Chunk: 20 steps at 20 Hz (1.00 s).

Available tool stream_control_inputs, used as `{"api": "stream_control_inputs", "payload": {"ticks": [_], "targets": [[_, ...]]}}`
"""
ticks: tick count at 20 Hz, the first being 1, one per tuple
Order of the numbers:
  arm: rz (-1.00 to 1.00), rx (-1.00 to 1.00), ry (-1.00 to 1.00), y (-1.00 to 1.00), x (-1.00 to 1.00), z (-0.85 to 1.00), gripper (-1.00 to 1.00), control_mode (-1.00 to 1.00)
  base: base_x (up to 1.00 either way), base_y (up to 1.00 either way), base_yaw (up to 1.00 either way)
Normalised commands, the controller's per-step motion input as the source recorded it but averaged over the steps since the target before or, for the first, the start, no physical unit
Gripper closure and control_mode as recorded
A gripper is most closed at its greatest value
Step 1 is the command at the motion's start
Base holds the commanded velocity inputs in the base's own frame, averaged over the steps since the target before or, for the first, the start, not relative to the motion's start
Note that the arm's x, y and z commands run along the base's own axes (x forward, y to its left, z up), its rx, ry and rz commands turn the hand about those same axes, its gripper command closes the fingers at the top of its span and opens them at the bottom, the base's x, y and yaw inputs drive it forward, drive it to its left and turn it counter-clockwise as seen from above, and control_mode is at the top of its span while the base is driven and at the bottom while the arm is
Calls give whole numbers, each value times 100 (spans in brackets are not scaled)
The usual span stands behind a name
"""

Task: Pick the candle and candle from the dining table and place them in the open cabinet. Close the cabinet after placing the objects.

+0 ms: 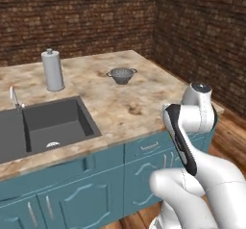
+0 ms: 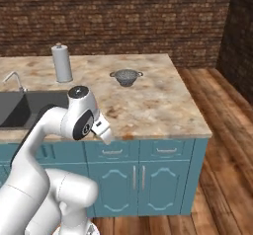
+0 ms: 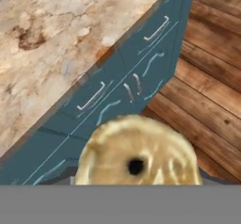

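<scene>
Yellowish-gold candle (image 3: 136, 155) at 6 o'clock in hand view, clamped in gripper (image 3: 136, 180), above teal drawer fronts (image 3: 117, 96). Dining table (image 1: 125, 103) bears colander (image 1: 121, 74) at 12 o'clock, paper towel roll (image 1: 53, 70) at 10 o'clock, sink (image 1: 43, 124).

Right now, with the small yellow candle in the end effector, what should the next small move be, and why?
Probably hold the end effector closed on the squat candle and turn the base right, away from the dining table. The candle hangs past the table edge, above the teal fronts and the wooden floor, so opening here would likely drop it.
</scene>
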Motion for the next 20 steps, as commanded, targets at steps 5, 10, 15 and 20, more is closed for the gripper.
{"api": "stream_control_inputs", "payload": {"ticks": [5,10,15,20], "targets": [[0,0,0,0,0,0,100,100,-24,-4,-45],[0,0,0,0,0,0,100,100,-2,-1,-43],[0,0,0,0,0,0,100,100,0,-13,-36],[0,0,0,0,0,0,100,100,9,-20,-33]]}}
